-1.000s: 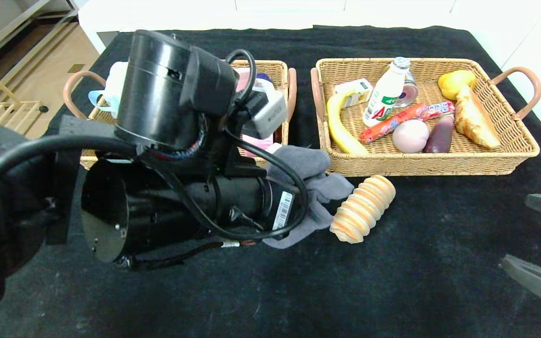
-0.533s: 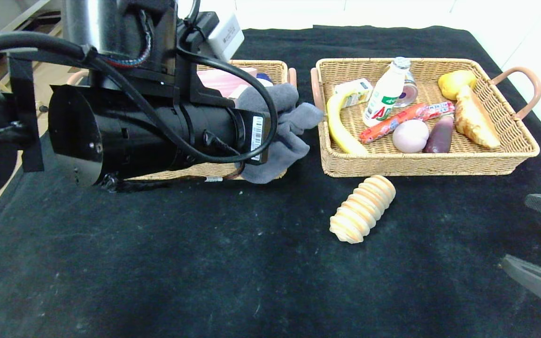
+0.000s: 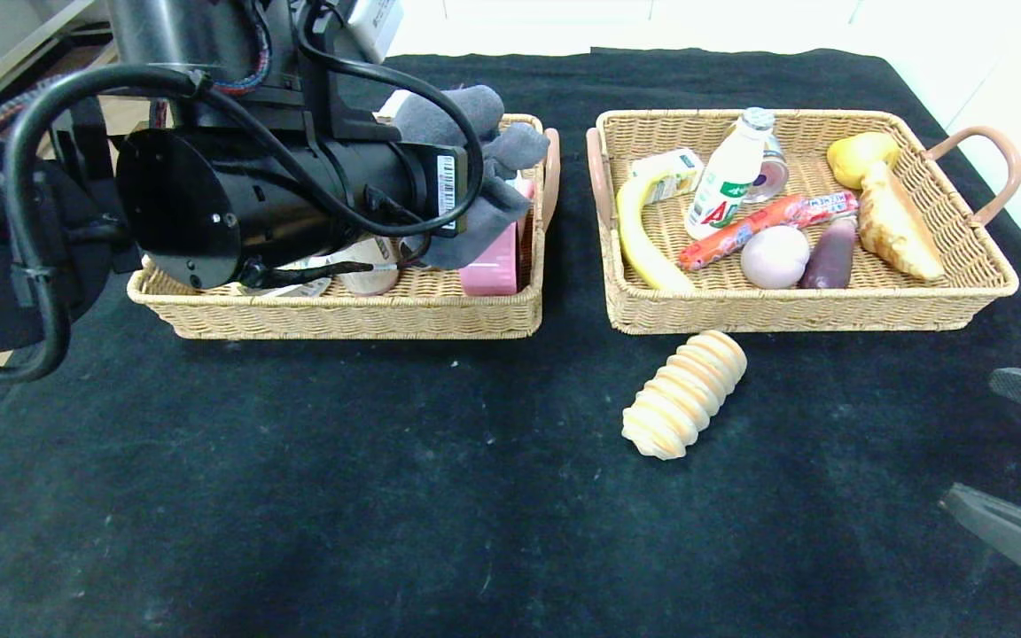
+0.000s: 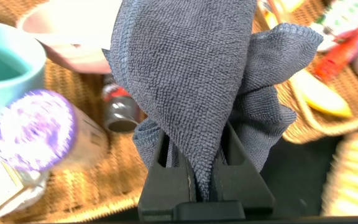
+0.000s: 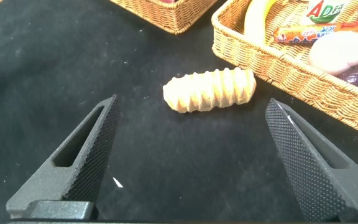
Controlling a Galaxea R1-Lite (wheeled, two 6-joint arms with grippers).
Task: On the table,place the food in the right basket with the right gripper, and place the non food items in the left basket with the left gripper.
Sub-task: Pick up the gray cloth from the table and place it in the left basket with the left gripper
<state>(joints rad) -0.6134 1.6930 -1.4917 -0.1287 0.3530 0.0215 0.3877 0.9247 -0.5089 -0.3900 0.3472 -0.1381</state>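
Note:
A grey cloth (image 3: pixel 493 151) hangs bunched from my left gripper (image 4: pixel 196 127), which is shut on a fold of it. It hangs over the right end of the left basket (image 3: pixel 342 315); my left arm hides the fingers in the head view. A ridged tan bread roll (image 3: pixel 683 394) lies on the black table just in front of the right basket (image 3: pixel 794 310). My right gripper (image 3: pixel 970 439) is open at the table's right edge, well short of the roll (image 5: pixel 210 90), with nothing between its fingers.
The right basket holds a banana (image 3: pixel 639 235), a milk bottle (image 3: pixel 723 182), a red sausage (image 3: pixel 759 221), a croissant (image 3: pixel 896 226) and other food. In the left basket are a pink box (image 3: pixel 493 266), a teal cup (image 4: pixel 5 68) and a purple-topped can (image 4: pixel 33 130).
My left arm has lifted the grey cloth off the table beside the roll and carried it back and left over the left basket. The right gripper and the roll have not moved.

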